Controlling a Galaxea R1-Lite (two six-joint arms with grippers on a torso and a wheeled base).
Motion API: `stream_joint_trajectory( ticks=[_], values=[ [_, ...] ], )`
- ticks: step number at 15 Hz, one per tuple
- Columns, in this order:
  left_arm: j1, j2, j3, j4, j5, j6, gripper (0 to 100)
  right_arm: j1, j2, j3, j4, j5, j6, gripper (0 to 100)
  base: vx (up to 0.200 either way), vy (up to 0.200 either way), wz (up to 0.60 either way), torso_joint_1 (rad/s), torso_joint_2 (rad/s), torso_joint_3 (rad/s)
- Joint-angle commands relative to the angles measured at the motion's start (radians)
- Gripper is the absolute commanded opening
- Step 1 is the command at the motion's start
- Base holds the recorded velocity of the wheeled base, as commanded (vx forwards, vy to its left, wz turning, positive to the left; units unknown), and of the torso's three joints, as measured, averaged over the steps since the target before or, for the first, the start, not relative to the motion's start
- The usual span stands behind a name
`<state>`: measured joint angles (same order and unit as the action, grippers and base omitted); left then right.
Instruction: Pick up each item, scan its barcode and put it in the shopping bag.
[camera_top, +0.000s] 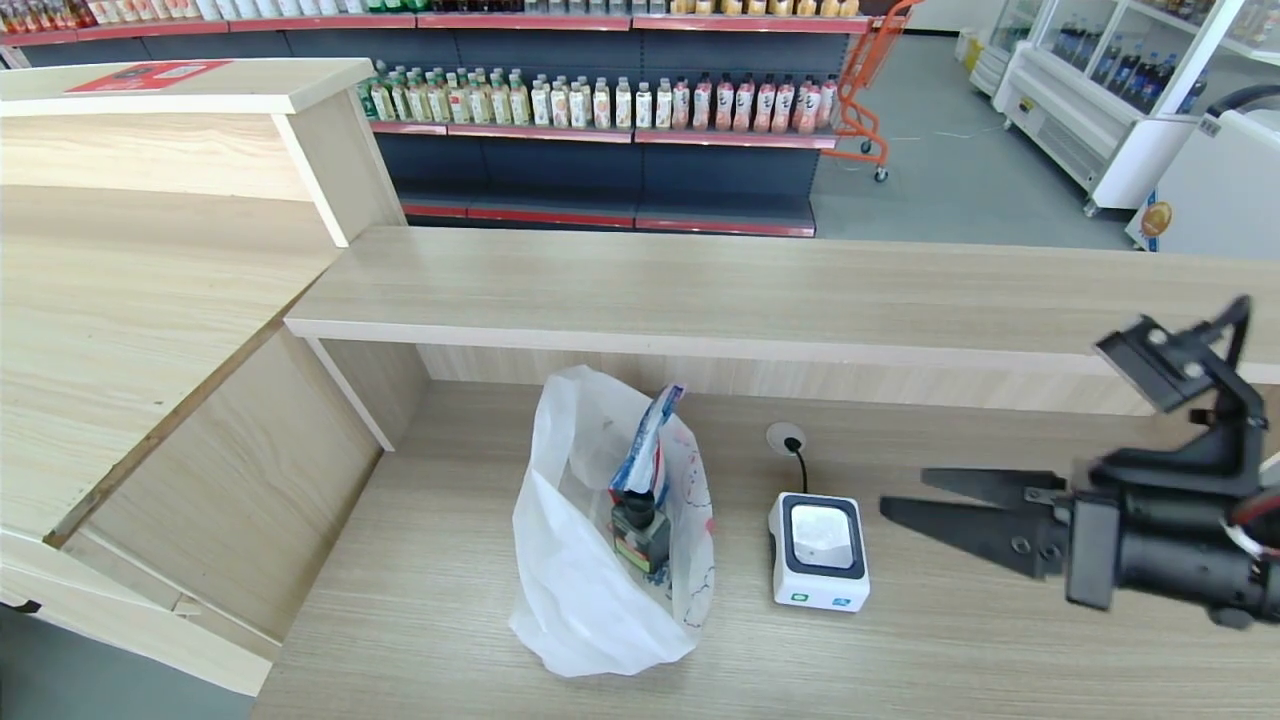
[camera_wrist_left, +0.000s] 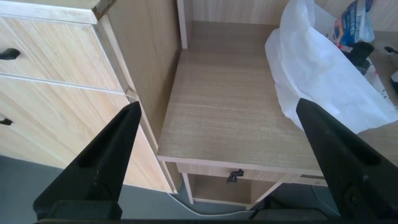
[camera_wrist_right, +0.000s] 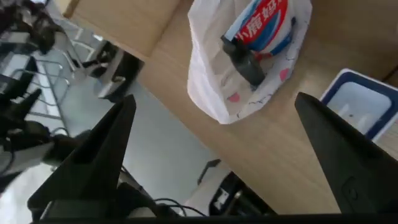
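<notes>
My right pincer (camera_top: 905, 492) hangs above the right side of the pale wooden desk (camera_top: 950, 660), its two black tapered fingers pointing left and spread wide with nothing between them. Just to its left stands the small white barcode scanner with a grey glass window (camera_top: 818, 550), resting flat on the desk; a black cable (camera_top: 798, 462) runs from its far side to a round grommet in the desktop. Left of the scanner, near it but not touching, sits the thin white plastic shopping bag (camera_top: 600, 540), its mouth open upward. Inside it a blue, white and red snack packet (camera_top: 650, 440) stands upright, its top poking out above the rim, and a dark, boxy item (camera_top: 640, 535) lies just below the packet; I cannot tell what that one is. My left pincer (camera_wrist_left: 219, 104) is also wide open and holds nothing, poised over the desk's left end, well apart from the bag. Beyond the desk a raised wooden ledge (camera_top: 800, 290) runs across the far side.
</notes>
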<state>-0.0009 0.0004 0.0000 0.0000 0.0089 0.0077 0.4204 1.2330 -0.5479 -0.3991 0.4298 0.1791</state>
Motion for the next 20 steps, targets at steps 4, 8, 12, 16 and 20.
stream_joint_trajectory(
  ticks=[4, 8, 12, 16, 20],
  values=[
    [-0.001, 0.000, 0.000, 0.000, 0.000, 0.000, 100, -0.074, -0.523, 0.410, 0.105, -0.324, -0.283, 100, 0.000, 0.000, 0.00, 0.000, 0.00, 0.000],
    [-0.001, 0.000, 0.000, 0.000, 0.000, 0.000, 100, -0.193, -0.825, 0.548, 0.120, -0.329, -0.279, 100, 0.000, 0.000, 0.00, 0.000, 0.00, 0.000],
    [0.001, 0.000, 0.000, 0.000, 0.000, 0.000, 100, -0.272, -1.136, 0.548, 0.384, -0.330, -0.265, 100, 0.000, 0.000, 0.00, 0.000, 0.00, 0.000],
    [0.001, 0.000, 0.000, 0.000, 0.000, 0.000, 100, -0.272, -1.135, 0.548, 0.378, -0.379, -0.283, 100, 0.000, 0.000, 0.00, 0.000, 0.00, 0.000],
    [0.001, 0.000, 0.000, 0.000, 0.000, 0.000, 100, -0.289, -1.133, 0.548, 0.378, -0.348, -0.185, 100, 0.000, 0.000, 0.00, 0.000, 0.00, 0.000]
  ],
)
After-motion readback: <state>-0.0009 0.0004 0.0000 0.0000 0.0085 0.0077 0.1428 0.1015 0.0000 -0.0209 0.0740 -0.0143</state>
